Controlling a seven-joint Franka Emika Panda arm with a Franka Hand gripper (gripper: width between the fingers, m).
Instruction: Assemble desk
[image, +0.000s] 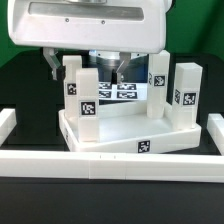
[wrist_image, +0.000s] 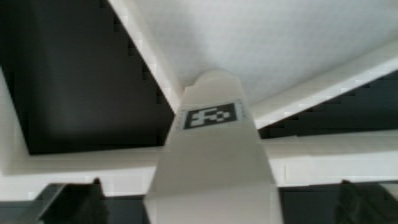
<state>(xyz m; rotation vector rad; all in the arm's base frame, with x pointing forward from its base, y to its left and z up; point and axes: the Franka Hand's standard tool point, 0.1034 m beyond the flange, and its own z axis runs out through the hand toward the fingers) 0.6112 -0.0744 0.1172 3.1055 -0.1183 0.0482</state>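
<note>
On the black bench (image: 25, 90), desk top (image: 120, 132) lies tilted just inside border rail (image: 110, 163), w/ four tagged legs upright; jaws (image: 85, 68) wide open, straddling one leg (image: 86, 95), gripping nothing.

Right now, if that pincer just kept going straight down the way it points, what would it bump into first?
Most likely the upright white leg standing between its open fingers: the pincer would slide down around it towards the desk top. Depth is hard to judge, so contact may come sooner on the leg's tip.
</note>
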